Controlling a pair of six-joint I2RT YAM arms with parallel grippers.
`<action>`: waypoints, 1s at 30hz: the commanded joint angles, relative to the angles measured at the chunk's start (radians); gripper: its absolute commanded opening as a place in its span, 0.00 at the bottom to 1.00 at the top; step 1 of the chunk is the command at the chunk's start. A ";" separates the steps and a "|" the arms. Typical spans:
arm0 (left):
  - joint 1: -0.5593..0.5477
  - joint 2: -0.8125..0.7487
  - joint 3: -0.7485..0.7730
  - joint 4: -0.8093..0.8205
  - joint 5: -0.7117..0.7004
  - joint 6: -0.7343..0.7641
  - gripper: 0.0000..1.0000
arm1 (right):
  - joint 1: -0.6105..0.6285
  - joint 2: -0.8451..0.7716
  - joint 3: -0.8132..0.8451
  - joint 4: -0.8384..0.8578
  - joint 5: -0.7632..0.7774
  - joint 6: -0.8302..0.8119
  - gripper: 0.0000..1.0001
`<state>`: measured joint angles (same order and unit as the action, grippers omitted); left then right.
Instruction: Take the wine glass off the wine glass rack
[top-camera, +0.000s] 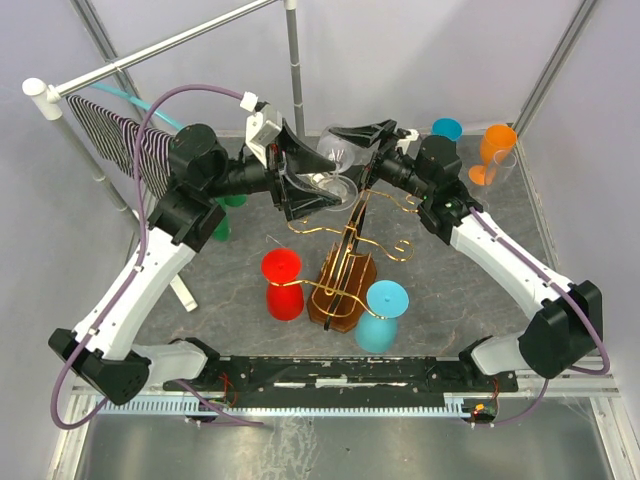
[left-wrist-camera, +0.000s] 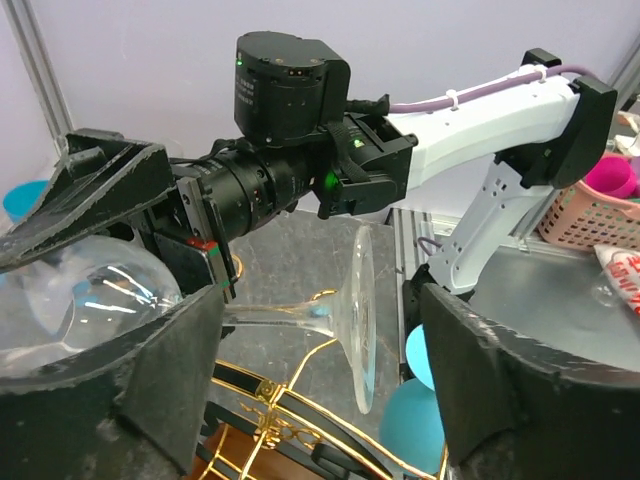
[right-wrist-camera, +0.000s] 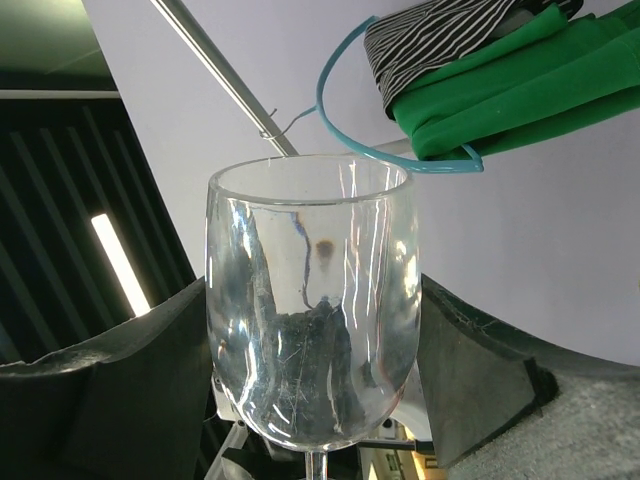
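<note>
- red lettering is seen on a white packet (left-wrist-camera: 622, 268) at the frame edge of the left wrist view, beside a pink basket (left-wrist-camera: 592, 212); it is cut off and cannot be read.
- from the top view, a red goblet (top-camera: 283, 285) is set foot-up just at 9 o'clock of the rack (top-camera: 340, 295), and a cyan goblet (top-camera: 385, 312) at 4 o'clock.
- an orange goblet (top-camera: 495, 148) and a blue one (top-camera: 447, 128) are placed well apart from it, towards 2 o'clock.
- a striped cloth (top-camera: 115, 140) is hung on the pole frame (top-camera: 170, 45) at 10 o'clock.
- the glass (left-wrist-camera: 363, 310) is held on its side in the air at 12 o'clock of the rack, with gold scroll arms just beneath the stem; contact with them cannot be told.
- the bowl is clamped between the fingers of the right gripper (right-wrist-camera: 314, 285).
- the left gripper (left-wrist-camera: 318, 300) is spread wide, with the stem and foot lying between its fingers and touched by neither.
</note>
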<state>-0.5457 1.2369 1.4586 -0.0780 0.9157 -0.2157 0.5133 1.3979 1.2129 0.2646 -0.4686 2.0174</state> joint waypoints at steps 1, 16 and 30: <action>-0.002 -0.065 0.001 -0.020 -0.042 0.033 0.93 | 0.001 -0.006 0.061 0.077 -0.017 -0.021 0.68; -0.002 -0.214 0.031 -0.108 -0.184 0.037 0.99 | -0.201 0.046 0.345 -0.378 -0.062 -0.508 0.67; -0.002 -0.296 0.017 -0.208 -0.263 0.065 0.99 | -0.341 0.147 0.580 -0.551 0.351 -1.217 0.67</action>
<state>-0.5457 0.9710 1.4586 -0.2459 0.6926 -0.2115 0.1780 1.5124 1.7309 -0.3141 -0.2729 1.0393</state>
